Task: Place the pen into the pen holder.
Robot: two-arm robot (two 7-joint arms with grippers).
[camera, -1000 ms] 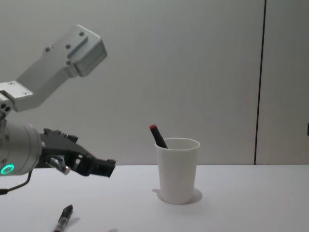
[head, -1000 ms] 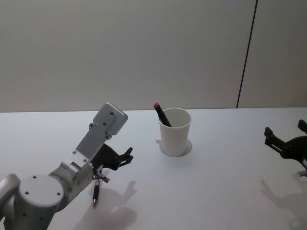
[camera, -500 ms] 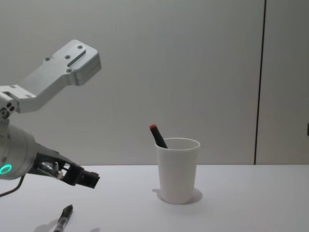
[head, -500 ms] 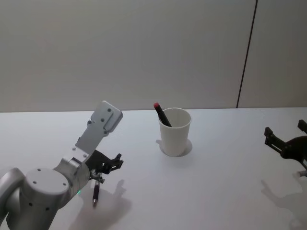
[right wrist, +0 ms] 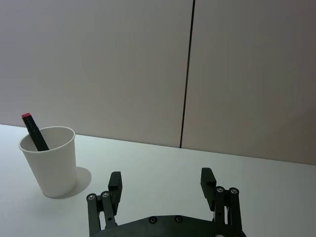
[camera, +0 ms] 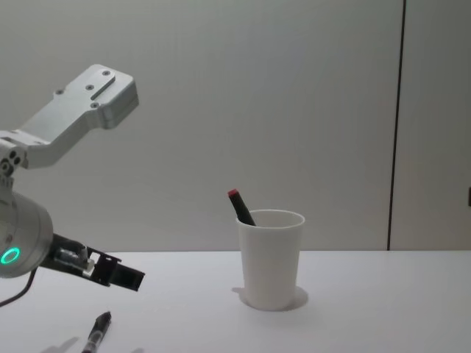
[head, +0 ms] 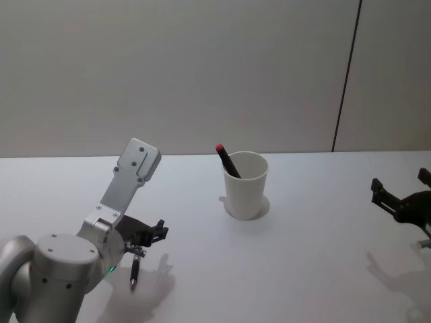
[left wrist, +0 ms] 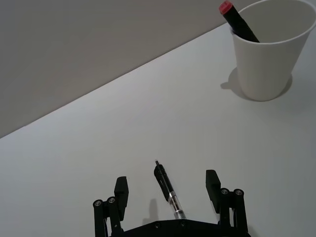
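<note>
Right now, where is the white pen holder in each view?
Head view: pen holder just right of centre.
Chest view: pen holder low, just right of centre.
Left wrist view: pen holder far beyond the open left pincer and the loose pen.
Right wrist view: pen holder ahead of the right pincer, off to one side.
Shared landmark: the red-capped pen inside it.

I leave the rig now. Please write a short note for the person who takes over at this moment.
Left end effector: open, hovering above the pen, not touching it.
Right end effector: open, empty, parked over the table's right side.
Pen: flat on the table, left of the pen holder and nearer the robot.
Pen holder: upright, with a red-capped marker leaning inside.
Done: nothing yet; pen not grasped.
Left: lower, close on the pen, carry it over the pen holder, release.
</note>
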